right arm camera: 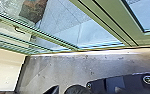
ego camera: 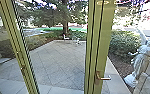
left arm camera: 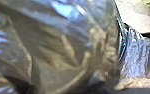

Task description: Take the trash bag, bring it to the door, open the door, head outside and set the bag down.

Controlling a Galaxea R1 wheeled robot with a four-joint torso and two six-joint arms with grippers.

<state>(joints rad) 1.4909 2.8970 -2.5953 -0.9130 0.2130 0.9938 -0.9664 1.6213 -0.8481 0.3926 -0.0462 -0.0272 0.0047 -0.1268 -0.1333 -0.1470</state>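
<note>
Close in front of the left wrist camera bulges the shiny, silvery-grey, crinkled trash bag (left arm camera: 53,50), with knotted-looking folds down one side. How it is held cannot be made out. Ahead in the head view stands a glazed door with a green frame (ego camera: 104,37); its metal lever handle (ego camera: 104,78) is at the lower right of centre. From the right wrist view, the green door frame (right arm camera: 111,22) and its glass meet a pale sill above the grey indoor floor (right arm camera: 66,65). Nothing shows contact between my right arm and the handle.
Beyond the glass lies a paved yard (ego camera: 58,57) with a tree (ego camera: 65,23), bushes (ego camera: 122,45) and small white furniture (ego camera: 76,40). A white statue (ego camera: 139,58) stands at the right. A cream wall (right arm camera: 6,70) borders the indoor floor.
</note>
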